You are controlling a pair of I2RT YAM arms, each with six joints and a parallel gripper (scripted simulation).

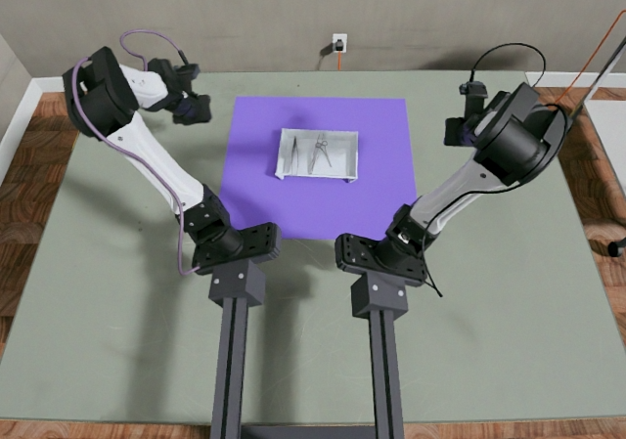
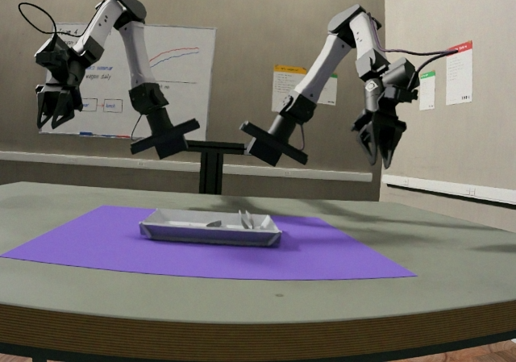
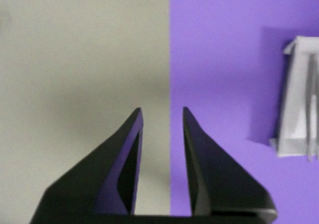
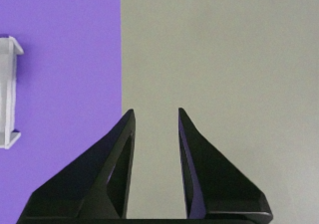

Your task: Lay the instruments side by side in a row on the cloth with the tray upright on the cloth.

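Held part-way spread, pinching nothing, at the left pincer (image 1: 192, 109) (image 2: 380, 166) (image 3: 161, 112); matched that at the right pincer (image 1: 457, 131) (image 2: 47, 127) (image 4: 156, 114). Hung high over the surface (image 1: 292, 348) (image 2: 283, 304) (image 3: 75, 85) (image 4: 224, 60), outside opposite edges of the cloth (image 1: 313, 206) (image 2: 333, 258) (image 3: 214, 60) (image 4: 75, 134). Lay well inward of both and below, upright and wholly on the flat-looking cloth, in the case of the tray (image 1: 357, 153) (image 2: 208, 234) (image 3: 291, 100) (image 4: 10, 95).

Found inside, towards the left arm's end: slim tweezers (image 1: 294, 147) (image 2: 246, 219) (image 3: 312, 105). Saw beside them, nearer the middle, a ringed instrument (image 2: 214, 223); could not separate a third from its crossed outlines. Had yet to set any out on the cloth.

Risked knocking the tray wall by coming down too wide or off line, and shoving the tray. Risked dragging the neighbour along by lifting from the crossed shapes, and losing thin metal through a weak or skewed pinch. Risked rucking the cloth, too, by pressing too low when laying out the row.
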